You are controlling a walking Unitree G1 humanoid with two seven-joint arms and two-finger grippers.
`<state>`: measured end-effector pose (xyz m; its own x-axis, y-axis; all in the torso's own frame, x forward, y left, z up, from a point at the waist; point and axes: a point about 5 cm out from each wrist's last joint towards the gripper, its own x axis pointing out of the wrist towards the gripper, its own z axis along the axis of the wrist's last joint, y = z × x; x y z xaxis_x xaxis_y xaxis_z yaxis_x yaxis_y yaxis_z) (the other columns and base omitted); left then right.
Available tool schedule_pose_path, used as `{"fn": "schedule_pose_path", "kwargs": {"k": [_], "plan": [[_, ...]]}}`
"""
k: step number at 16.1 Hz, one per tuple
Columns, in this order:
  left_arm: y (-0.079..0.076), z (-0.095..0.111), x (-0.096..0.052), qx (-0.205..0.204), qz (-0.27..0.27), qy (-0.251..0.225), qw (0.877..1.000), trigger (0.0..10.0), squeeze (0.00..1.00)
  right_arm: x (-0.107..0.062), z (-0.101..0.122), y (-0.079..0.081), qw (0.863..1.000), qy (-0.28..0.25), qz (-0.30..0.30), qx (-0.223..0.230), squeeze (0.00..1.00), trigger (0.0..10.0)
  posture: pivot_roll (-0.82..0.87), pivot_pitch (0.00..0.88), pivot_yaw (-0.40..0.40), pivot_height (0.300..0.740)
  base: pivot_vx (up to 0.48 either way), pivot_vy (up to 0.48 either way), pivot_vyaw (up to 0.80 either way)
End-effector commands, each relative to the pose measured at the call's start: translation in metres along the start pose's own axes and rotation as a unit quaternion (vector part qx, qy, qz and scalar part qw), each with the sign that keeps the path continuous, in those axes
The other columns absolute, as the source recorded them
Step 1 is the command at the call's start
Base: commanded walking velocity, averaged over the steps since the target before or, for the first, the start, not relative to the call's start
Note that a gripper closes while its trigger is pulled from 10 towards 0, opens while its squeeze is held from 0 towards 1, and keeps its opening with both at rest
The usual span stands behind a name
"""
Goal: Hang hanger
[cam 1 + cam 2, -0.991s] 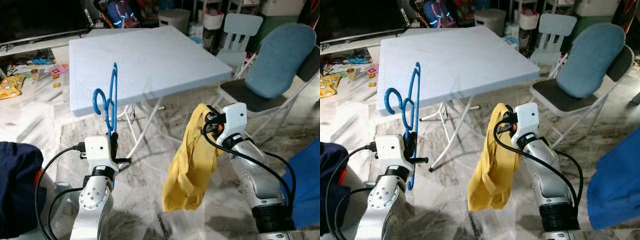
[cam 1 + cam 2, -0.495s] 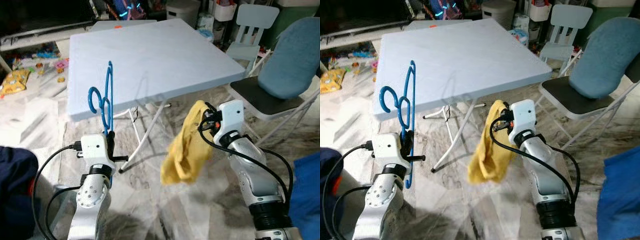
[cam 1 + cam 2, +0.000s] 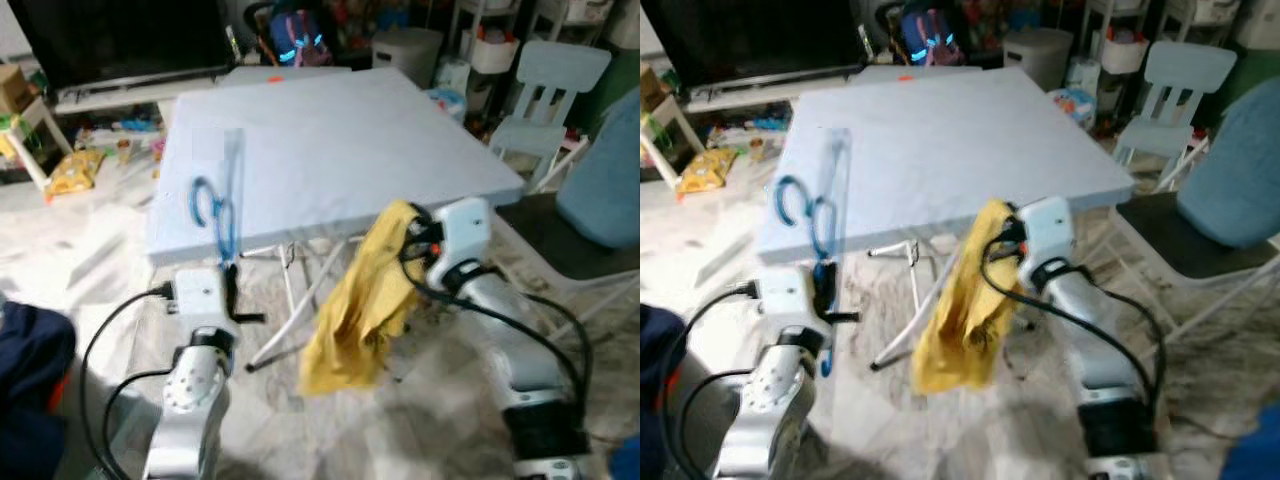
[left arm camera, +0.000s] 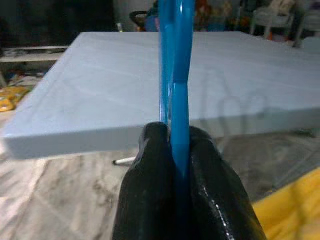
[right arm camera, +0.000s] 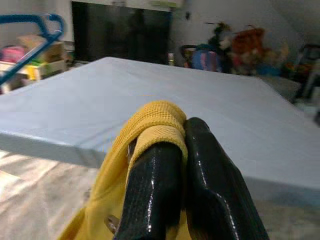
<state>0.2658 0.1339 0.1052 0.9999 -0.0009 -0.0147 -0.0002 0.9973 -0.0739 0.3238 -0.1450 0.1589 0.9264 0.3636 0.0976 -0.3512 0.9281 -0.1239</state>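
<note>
Head views are motion-blurred. The blue hanger smears to a faint streak against the table. Its upper part is cut off in the left wrist view. The yellow cloth runs out below the right wrist view's edge.

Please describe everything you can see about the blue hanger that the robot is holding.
The blue hanger looks like thin, smooth plastic with a curled hook at one side. It stands roughly upright, seen nearly edge-on, in front of the near edge of the light blue table. The left end effector is shut on its lower bar; in the left wrist view both black fingers press against it. Nothing else touches it. The eye views are blurred, so finer details are unclear.
</note>
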Motion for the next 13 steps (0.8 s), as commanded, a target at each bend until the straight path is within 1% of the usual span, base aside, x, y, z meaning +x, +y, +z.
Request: {"fn": "schedule_pose_path", "kwargs": {"k": [1, 7, 11, 13], "plan": [[0.004, 0.005, 0.002, -0.005, 0.013, -0.012, 1.0, 10.0, 0.0, 0.006, 0.015, 0.005, 0.999, -0.035, 0.004, 0.001, 0.0, 10.0, -0.08, 0.0, 0.027, 0.74, 0.461, 0.0, 0.0], [0.004, 0.007, 0.004, -0.007, 0.015, -0.016, 1.0, 10.0, 0.0, 0.011, 0.017, 0.007, 0.999, -0.04, 0.006, 0.003, 0.0, 10.0, -0.07, 0.0, 0.024, 0.74, 0.454, 0.0, 0.0], [0.004, 0.013, 0.008, -0.005, 0.016, -0.027, 0.999, 10.0, 0.0, 0.016, 0.022, 0.009, 0.999, -0.05, 0.015, -0.005, 0.0, 10.0, -0.07, 0.0, 0.017, 0.74, 0.442, 0.0, 0.0], [0.003, 0.013, 0.008, -0.006, 0.018, -0.028, 0.999, 10.0, 0.0, 0.017, 0.022, 0.01, 0.999, -0.05, 0.017, -0.004, 0.0, 10.0, -0.07, 0.0, 0.016, 0.74, 0.442, 0.0, 0.0]]}}
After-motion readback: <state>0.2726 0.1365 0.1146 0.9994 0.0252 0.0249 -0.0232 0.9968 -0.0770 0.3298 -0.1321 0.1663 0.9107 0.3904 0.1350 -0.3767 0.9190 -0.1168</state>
